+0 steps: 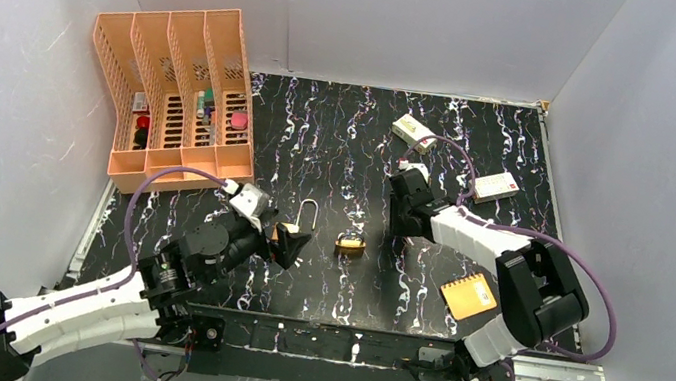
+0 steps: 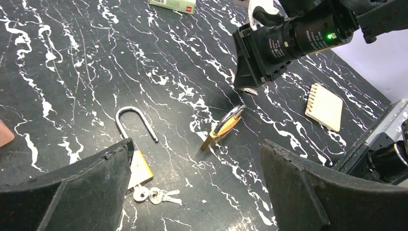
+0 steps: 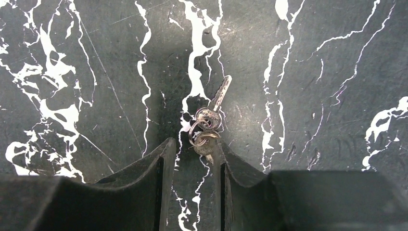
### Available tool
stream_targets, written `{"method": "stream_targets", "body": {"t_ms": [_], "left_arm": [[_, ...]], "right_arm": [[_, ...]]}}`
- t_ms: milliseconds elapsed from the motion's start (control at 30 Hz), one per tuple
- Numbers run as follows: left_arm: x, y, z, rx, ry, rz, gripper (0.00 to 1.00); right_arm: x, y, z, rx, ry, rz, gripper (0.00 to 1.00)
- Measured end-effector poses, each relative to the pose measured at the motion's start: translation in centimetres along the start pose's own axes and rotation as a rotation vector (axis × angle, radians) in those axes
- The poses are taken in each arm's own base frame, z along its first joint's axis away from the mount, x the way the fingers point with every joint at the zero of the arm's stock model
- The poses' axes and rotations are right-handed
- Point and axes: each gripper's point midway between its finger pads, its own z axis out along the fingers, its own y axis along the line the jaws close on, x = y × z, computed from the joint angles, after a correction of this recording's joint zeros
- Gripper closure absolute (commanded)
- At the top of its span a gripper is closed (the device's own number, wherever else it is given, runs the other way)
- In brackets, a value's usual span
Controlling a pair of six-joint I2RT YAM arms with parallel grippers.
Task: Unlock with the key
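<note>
A brass padlock with its steel shackle swung open lies flat, and a small silver key bunch touches its bottom edge. My left gripper is wide open well above the table; its left finger covers part of the lock body. A second brass padlock stands on edge further right, also seen from above. Another key bunch on a ring lies on the table. My right gripper points down over it, open with a narrow gap, and the lower key rests against the right finger.
An orange file rack with small items stands at the back left. Two small boxes lie at the back right, and a tan spiral notebook lies near the right arm's base. White walls surround the black marbled table.
</note>
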Motion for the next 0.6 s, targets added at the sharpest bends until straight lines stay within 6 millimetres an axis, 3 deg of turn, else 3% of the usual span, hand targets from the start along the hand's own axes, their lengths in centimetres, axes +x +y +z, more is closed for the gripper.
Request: {"method": "stream_targets", "body": {"t_ms": [200, 467, 600], "left_arm": [[1.0, 0.6, 0.0, -0.028, 0.035, 0.014, 0.02], [2.3, 0.9, 0.2, -0.042, 0.087, 0.032, 0.02], [2.3, 0.9, 0.2, -0.041, 0.085, 0.031, 0.02]], "right_arm": [[-0.8, -0.2, 0.5, 0.027, -0.008, -0.035, 0.69], [-0.7, -0.1, 1.2, 0.031, 0.003, -0.049, 0.68], [-0.7, -0.1, 1.2, 0.031, 0.003, -0.052, 0.77]]}}
